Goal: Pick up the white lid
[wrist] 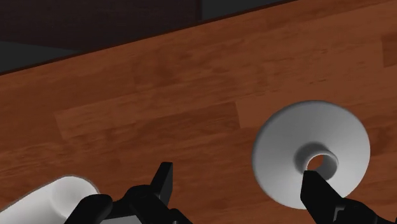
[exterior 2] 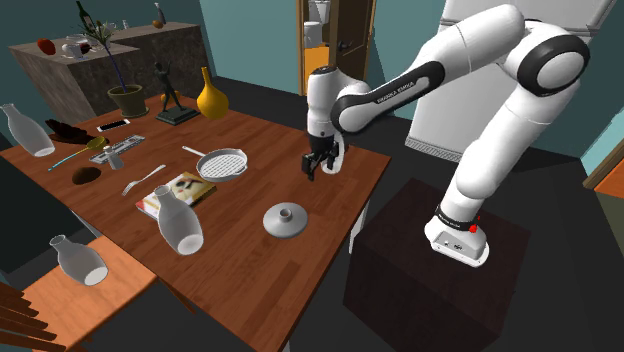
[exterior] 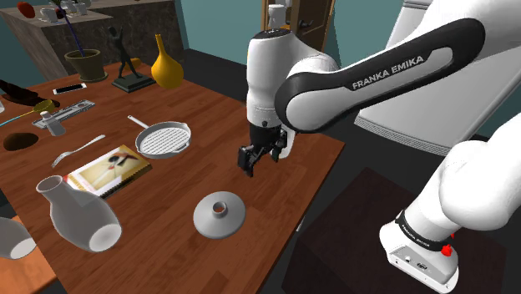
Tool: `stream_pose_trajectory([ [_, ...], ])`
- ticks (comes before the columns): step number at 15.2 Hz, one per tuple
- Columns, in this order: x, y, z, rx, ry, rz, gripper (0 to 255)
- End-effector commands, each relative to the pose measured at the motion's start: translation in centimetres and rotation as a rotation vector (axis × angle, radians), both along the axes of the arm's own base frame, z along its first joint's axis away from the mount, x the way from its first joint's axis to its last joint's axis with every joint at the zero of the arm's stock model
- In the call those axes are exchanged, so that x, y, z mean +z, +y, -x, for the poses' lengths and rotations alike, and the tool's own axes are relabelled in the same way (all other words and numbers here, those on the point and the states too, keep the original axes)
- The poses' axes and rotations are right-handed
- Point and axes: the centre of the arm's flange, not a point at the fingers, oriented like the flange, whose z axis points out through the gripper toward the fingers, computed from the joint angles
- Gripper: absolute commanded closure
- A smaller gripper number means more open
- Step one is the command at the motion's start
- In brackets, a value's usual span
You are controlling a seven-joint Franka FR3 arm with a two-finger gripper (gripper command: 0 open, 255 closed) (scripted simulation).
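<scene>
Since the white lid [exterior: 219, 214] lies flat and knob-up near the worktop [exterior: 209, 167] edge, the tool [exterior: 255, 157] hangs beside it, spread apart and empty, seemingly to straddle that knob.

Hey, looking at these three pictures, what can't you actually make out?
- Lid: wrist view, part of its knob and rim sits behind one finger of the open tool; its underside faces the table.
- White vessel: wrist view, cut off by the picture's edge and the tool's other finger.
- Book cover: shoulder view, too small to read.
</scene>
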Motion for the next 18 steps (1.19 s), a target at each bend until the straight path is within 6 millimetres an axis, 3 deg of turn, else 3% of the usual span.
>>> stream_pose_trajectory([
  [1,-1.6,2.0,-0.6,0.001,-0.002,0.003,0],
  [11,-9.4,12.5,-3.8,0.01,-0.007,0.027,0],
  [18,-13.0,13.2,-4.0,0.011,-0.007,0.028,0],
])
